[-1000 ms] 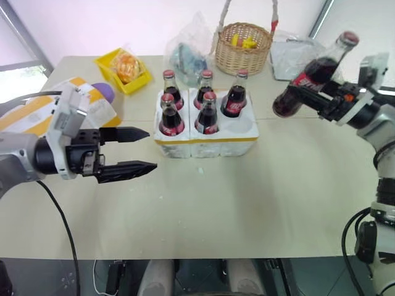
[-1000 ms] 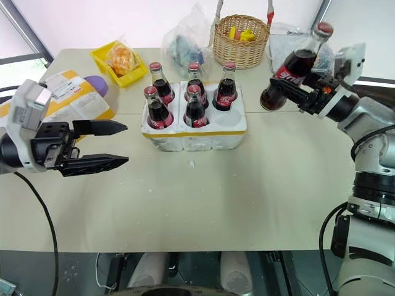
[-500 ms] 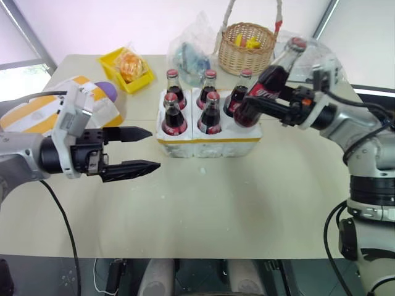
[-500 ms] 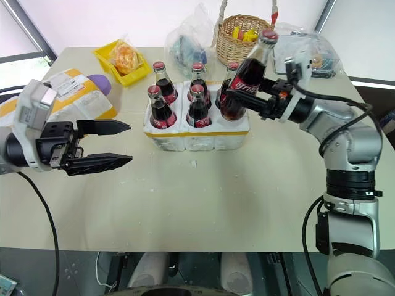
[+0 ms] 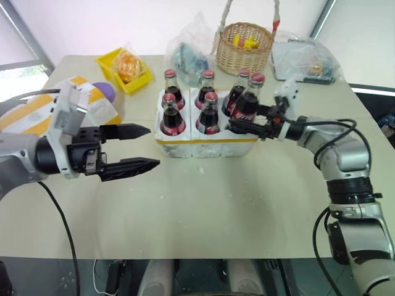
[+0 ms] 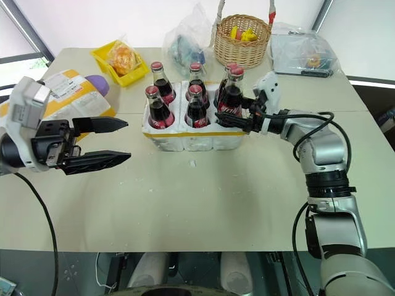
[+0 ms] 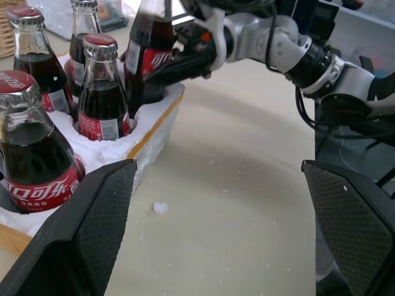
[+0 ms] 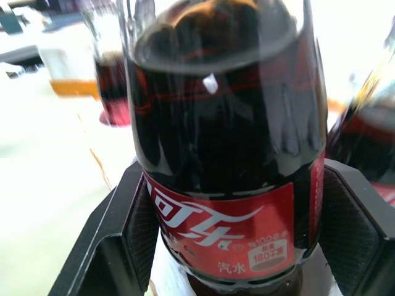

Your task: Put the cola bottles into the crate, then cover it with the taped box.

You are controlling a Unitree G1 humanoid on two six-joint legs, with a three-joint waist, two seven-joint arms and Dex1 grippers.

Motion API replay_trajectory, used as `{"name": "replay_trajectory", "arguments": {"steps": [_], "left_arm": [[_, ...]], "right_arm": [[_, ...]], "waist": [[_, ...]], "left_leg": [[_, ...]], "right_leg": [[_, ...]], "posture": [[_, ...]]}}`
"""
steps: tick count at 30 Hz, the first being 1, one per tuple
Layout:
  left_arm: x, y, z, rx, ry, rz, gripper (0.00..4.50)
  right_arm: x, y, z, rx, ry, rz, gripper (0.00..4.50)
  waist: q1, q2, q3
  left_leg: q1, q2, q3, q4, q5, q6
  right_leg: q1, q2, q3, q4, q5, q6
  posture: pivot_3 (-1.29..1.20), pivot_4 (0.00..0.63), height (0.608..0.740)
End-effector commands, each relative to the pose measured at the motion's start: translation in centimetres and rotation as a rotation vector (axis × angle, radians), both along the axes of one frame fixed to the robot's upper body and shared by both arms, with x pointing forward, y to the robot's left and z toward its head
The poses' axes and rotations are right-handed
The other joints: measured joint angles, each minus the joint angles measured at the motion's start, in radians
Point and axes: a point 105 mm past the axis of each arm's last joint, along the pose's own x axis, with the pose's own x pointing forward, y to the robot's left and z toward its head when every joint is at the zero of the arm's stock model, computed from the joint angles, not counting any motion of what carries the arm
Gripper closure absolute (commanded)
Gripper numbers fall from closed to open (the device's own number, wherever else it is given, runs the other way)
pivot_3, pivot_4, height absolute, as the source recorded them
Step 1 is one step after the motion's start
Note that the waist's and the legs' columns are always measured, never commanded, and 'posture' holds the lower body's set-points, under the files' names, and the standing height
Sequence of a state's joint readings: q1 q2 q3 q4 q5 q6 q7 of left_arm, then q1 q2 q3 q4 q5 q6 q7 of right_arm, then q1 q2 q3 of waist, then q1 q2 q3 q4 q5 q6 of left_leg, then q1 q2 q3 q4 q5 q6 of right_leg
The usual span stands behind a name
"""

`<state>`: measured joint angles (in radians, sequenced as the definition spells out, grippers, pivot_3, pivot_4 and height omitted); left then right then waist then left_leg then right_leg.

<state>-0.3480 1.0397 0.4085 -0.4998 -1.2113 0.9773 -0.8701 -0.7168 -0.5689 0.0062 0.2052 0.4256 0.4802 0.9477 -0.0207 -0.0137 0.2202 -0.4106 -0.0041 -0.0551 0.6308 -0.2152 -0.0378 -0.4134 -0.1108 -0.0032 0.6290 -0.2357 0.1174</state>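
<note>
The left arm point(image 5: 15, 157) is a grey rounded tube ending in a black cylindrical wrist, topped by a pale grey boxy camera block point(image 5: 69, 114). Its left gripper point(image 5: 143, 148) has two long black tapered fingers point(image 5: 126, 166) with a fine cross-hatched inner face. A black cable point(image 5: 58, 216) hangs below. The right arm point(image 6: 324, 154) is silver-grey with black ribbed joint rings, black looping cables point(image 6: 321, 120) and a small white wrist block point(image 6: 268, 83)

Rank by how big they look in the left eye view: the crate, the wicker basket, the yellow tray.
1. The crate, clearly largest.
2. The wicker basket.
3. The yellow tray, looking slightly smaller than the basket; both sit farther back, so that pair is unsure.
</note>
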Motion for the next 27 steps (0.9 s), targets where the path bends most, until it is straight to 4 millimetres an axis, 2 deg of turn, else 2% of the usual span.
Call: {"name": "replay_trajectory", "arguments": {"steps": [1, 2, 4, 6, 11, 14, 17, 22, 25, 27], "left_arm": [[-0.4, -0.1, 0.9, 0.008, -0.043, -0.005, 0.00], [-0.4, -0.1, 0.9, 0.008, -0.044, -0.004, 0.00], [-0.4, -0.1, 0.9, 0.009, -0.045, -0.001, 0.00], [-0.3, 0.0, 0.9, 0.013, -0.046, 0.006, 0.00], [-0.1, 0.7, 0.6, 0.031, -0.049, 0.054, 0.00], [0.2, 1.8, 0.0, 0.056, -0.063, 0.132, 0.00], [0.7, 4.4, -0.9, 0.123, -0.094, 0.301, 0.00], [1.2, 9.8, -1.9, 0.284, -0.188, 0.648, 0.00], [0.5, 13.1, -2.8, 0.433, -0.237, 0.832, 0.00], [-0.3, 15.4, -4.1, 0.600, -0.275, 0.931, 0.00]], "right_arm": [[0.7, 0.3, 0.3, -0.051, -0.040, -0.015, 1.67], [0.9, 0.2, 0.0, -0.062, -0.028, -0.022, 1.67], [1.1, 0.2, -0.6, -0.056, 0.016, -0.022, 0.63], [1.1, 0.3, -0.7, -0.056, 0.011, -0.020, 0.05], [0.4, 0.3, 0.5, 0.001, -0.013, 0.007, 0.05], [-0.4, -0.2, 1.5, 0.023, -0.026, 0.031, 0.05], [-1.8, -1.5, 2.7, 0.008, -0.059, 0.052, 0.05], [-3.4, -5.3, 4.4, -0.081, -0.110, 0.003, 0.05], [-4.0, -8.2, 5.4, -0.118, -0.107, -0.064, 0.05], [-5.1, -9.6, 5.8, -0.133, -0.084, -0.055, 0.05]], "waist": [[-0.001, 0.000, 0.000], [-0.003, -0.001, -0.001], [-0.004, -0.002, -0.001], [-0.004, -0.002, -0.001], [-0.007, -0.003, -0.002], [-0.007, -0.003, -0.002], [-0.003, -0.002, -0.001], [0.005, -0.003, -0.001], [0.005, -0.003, -0.001], [0.005, -0.003, -0.001]], "left_leg": [[0.000, 0.000, 0.000, 0.000, 0.000, 0.000], [0.000, 0.000, 0.000, 0.000, 0.000, 0.000], [0.002, 0.000, 0.000, 0.000, 0.000, 0.000], [0.003, 0.000, 0.000, 0.001, 0.000, 0.000], [0.003, 0.000, 0.000, 0.001, 0.000, 0.000], [0.003, 0.000, -0.001, 0.000, 0.000, 0.000], [0.001, 0.000, 0.000, -0.002, 0.000, 0.000], [0.000, 0.000, 0.000, -0.002, 0.000, 0.000], [0.000, 0.000, 0.001, -0.002, 0.000, -0.001], [0.000, 0.000, 0.002, -0.002, 0.000, -0.001]], "right_leg": [[0.000, 0.000, 0.000, 0.000, 0.000, 0.000], [0.000, 0.000, 0.000, 0.000, 0.000, 0.000], [0.001, 0.000, 0.000, 0.000, 0.000, 0.000], [0.003, 0.000, 0.000, 0.000, 0.000, -0.001], [0.003, 0.000, 0.000, 0.000, 0.000, -0.002], [0.003, 0.000, 0.000, 0.000, 0.000, -0.001], [0.001, 0.000, 0.000, -0.001, 0.000, -0.001], [-0.001, 0.000, 0.000, -0.001, 0.000, -0.002], [0.000, -0.001, 0.000, -0.003, -0.001, -0.004], [0.000, -0.002, 0.000, -0.005, -0.001, -0.004]], "posture": [[0.00, 0.150, 0.737], [0.00, 0.150, 0.737], [0.00, 0.150, 0.737], [0.00, 0.150, 0.737], [0.00, 0.150, 0.737], [0.00, 0.150, 0.737], [0.00, 0.150, 0.737], [0.00, 0.150, 0.737], [0.00, 0.150, 0.737], [0.00, 0.150, 0.737]]}}
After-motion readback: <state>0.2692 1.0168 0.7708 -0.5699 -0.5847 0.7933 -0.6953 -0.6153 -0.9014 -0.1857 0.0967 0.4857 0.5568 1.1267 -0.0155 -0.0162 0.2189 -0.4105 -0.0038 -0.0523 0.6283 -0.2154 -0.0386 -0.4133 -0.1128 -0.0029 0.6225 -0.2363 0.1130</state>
